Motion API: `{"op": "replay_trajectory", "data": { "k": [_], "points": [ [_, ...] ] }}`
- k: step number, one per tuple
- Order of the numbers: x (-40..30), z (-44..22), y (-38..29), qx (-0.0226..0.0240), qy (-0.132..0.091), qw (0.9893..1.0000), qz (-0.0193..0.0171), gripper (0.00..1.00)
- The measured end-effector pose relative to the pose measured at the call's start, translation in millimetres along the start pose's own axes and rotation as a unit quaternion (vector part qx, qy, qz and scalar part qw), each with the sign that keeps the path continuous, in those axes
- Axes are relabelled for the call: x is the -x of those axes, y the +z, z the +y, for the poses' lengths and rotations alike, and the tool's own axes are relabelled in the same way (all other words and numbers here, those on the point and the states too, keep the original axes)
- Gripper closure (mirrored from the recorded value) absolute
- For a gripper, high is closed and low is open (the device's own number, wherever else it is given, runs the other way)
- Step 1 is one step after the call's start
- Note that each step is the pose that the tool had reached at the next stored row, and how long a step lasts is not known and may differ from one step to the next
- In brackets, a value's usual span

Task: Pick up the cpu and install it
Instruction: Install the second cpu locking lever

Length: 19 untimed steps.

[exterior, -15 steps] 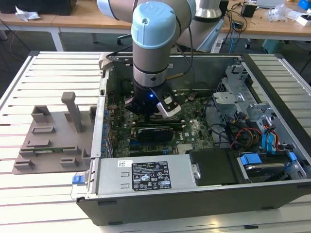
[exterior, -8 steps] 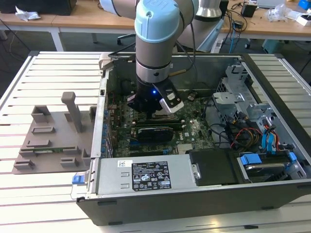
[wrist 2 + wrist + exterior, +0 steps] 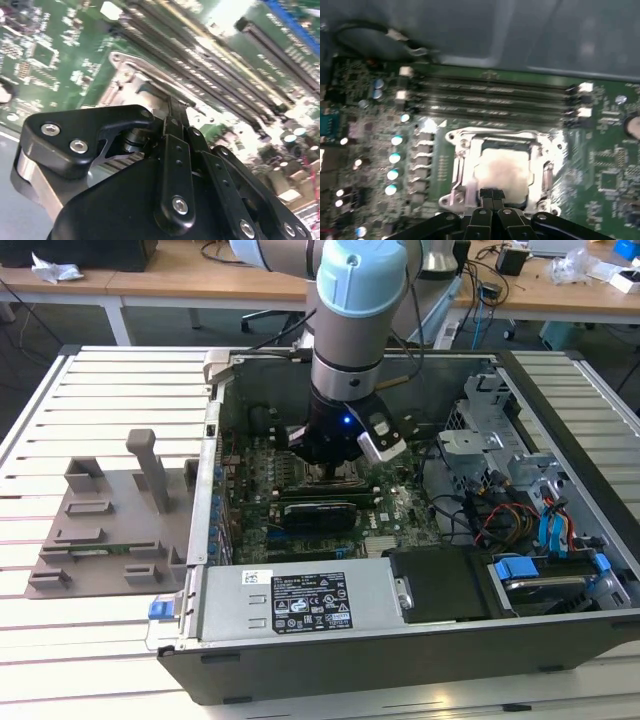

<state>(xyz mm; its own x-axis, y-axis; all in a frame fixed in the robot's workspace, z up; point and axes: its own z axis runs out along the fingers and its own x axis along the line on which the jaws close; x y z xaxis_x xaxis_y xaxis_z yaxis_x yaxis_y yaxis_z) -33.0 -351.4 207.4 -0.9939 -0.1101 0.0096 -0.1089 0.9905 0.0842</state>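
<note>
The cpu (image 3: 502,170), a flat silvery-grey square, lies inside the metal frame of the socket (image 3: 462,150) on the green motherboard. In the first wrist view my gripper (image 3: 492,192) is shut, its two black fingertips pressed together at the cpu's near edge. In the second wrist view the gripper (image 3: 175,112) points down at the socket frame (image 3: 130,70), fingers together. In the exterior view the gripper (image 3: 335,472) reaches down into the open computer case, low over the middle of the motherboard (image 3: 400,515).
Rows of memory slots (image 3: 490,100) run just beyond the socket. A long black expansion card (image 3: 318,512) lies close in front of the gripper. A grey tray with upright posts (image 3: 110,525) sits outside the case at the exterior view's left. Drive cages and cables (image 3: 520,490) crowd the right.
</note>
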Motion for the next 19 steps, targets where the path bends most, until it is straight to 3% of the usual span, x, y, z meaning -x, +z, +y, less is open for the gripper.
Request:
{"op": "replay_trajectory", "data": {
  "k": [2, 8, 9, 12, 19],
  "points": [
    [4.7, 4.7, 0.3, -0.0004, 0.000, 1.0000, 0.0005, 0.89],
    [6.1, 9.1, -5.3, -0.0038, 0.000, 1.0000, 0.0008, 0.89],
    [6.1, 9.5, -7.1, -0.0040, 0.000, 1.0000, 0.0008, 0.89],
    [6.1, 12.0, -20.8, -0.0063, 0.000, 1.0000, 0.0011, 0.89],
    [6.1, 14.6, -34.9, -0.0090, 0.000, 1.0000, 0.0014, 0.89]
  ]
}}
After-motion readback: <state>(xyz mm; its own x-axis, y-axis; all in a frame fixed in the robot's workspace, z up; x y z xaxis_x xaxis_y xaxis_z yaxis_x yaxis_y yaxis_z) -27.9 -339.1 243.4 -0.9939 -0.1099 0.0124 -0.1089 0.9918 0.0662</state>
